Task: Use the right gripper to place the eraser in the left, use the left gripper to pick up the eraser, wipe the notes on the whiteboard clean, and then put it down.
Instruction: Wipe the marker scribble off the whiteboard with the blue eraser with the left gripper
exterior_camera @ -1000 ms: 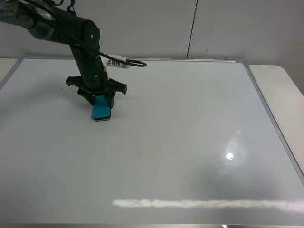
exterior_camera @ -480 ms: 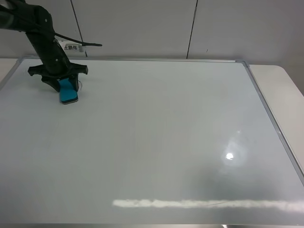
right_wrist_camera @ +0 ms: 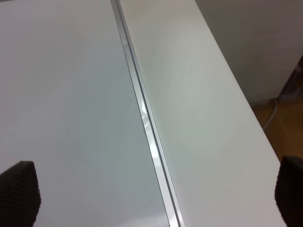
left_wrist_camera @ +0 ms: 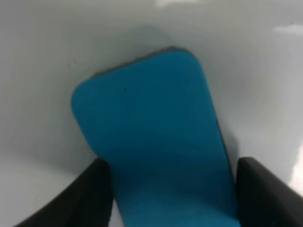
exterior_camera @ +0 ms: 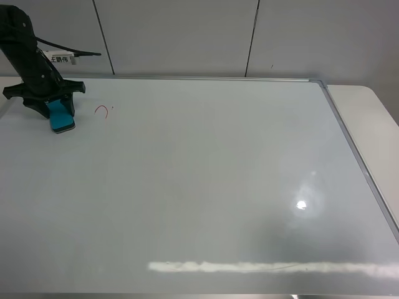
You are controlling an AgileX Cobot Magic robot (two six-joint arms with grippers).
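Eraser [exterior_camera: 61,117] on whiteboard [exterior_camera: 206,187], clamped in left hand [exterior_camera: 55,111] | notes [exterior_camera: 103,111] just beside | right hand [right_wrist_camera: 154,189] spread apart

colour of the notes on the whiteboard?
The notes are red; exterior high view shows them best.

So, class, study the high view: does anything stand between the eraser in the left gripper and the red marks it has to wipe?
Nothing visible does. The eraser, held by the left gripper, sits on the whiteboard just left of the red marks. Only bare board lies between them.
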